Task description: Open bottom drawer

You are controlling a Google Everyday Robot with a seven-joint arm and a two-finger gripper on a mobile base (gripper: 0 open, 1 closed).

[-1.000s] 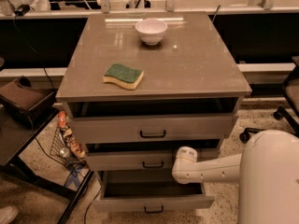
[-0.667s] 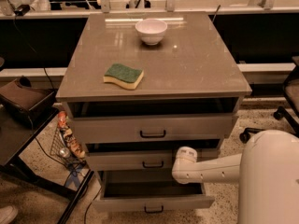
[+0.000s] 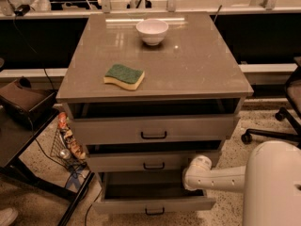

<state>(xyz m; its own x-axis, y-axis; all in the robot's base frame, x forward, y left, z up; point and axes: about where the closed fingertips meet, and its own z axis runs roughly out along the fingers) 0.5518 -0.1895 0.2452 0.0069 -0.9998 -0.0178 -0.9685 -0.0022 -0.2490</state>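
Observation:
The bottom drawer (image 3: 122, 205) is the lowest of three in a grey-beige cabinet. It stands pulled out, and its shallow grey tray (image 3: 141, 191) shows behind the slim front panel. Its small black bar handle (image 3: 155, 212) is at the centre of the front. My gripper (image 3: 193, 177) is at the end of the white arm, which reaches in from the right. It sits over the right part of the open tray, just under the middle drawer (image 3: 117, 162), behind and to the right of the handle.
The top drawer (image 3: 103, 130) is slightly ajar. On the cabinet top (image 3: 197, 65) lie a green-and-yellow sponge (image 3: 124, 76) and a white bowl (image 3: 152, 31). A black stand with a wire rack (image 3: 66, 147) is at the left and an office chair base (image 3: 277, 126) at the right.
The end of my arm has shifted slightly right and down. The bottom drawer front sits just as far out as before.

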